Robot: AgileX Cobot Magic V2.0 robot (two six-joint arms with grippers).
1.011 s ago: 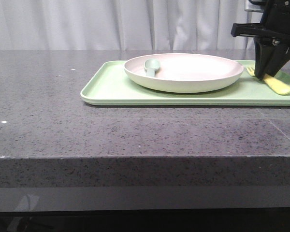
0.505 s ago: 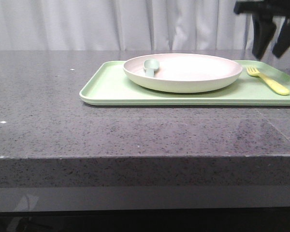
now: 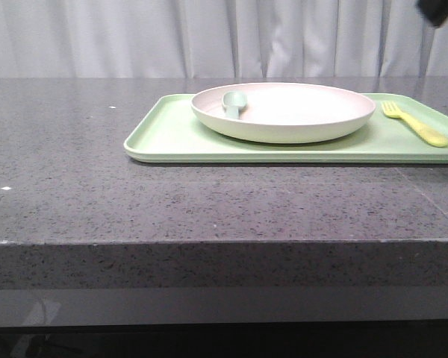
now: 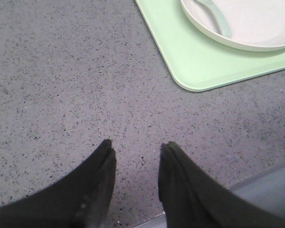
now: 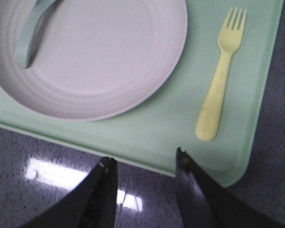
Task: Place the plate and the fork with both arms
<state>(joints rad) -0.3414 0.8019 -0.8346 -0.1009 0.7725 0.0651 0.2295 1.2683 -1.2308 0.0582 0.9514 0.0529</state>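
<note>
The pinkish-cream plate (image 3: pixel 284 110) sits on a light-green tray (image 3: pixel 172 134), with a grey-green spoon (image 3: pixel 233 103) lying in it. The yellow fork (image 3: pixel 417 124) lies flat on the tray to the right of the plate, tines pointing away. In the right wrist view the plate (image 5: pixel 95 61) and fork (image 5: pixel 221 76) lie below my right gripper (image 5: pixel 145 161), which is open, empty and raised above the tray's near edge. My left gripper (image 4: pixel 135 147) is open and empty over bare table, left of the tray's corner (image 4: pixel 190 61). Only a dark bit of the right arm (image 3: pixel 440 9) shows in the front view.
The tray stands on a dark speckled stone table (image 3: pixel 75 164), whose front edge (image 3: pixel 209 242) runs across the front view. A white curtain (image 3: pixel 134 37) hangs behind.
My right gripper opened off the fork, left it lying on the tray, and rose up and to the right almost out of the front view. The plate and spoon stayed put.
</note>
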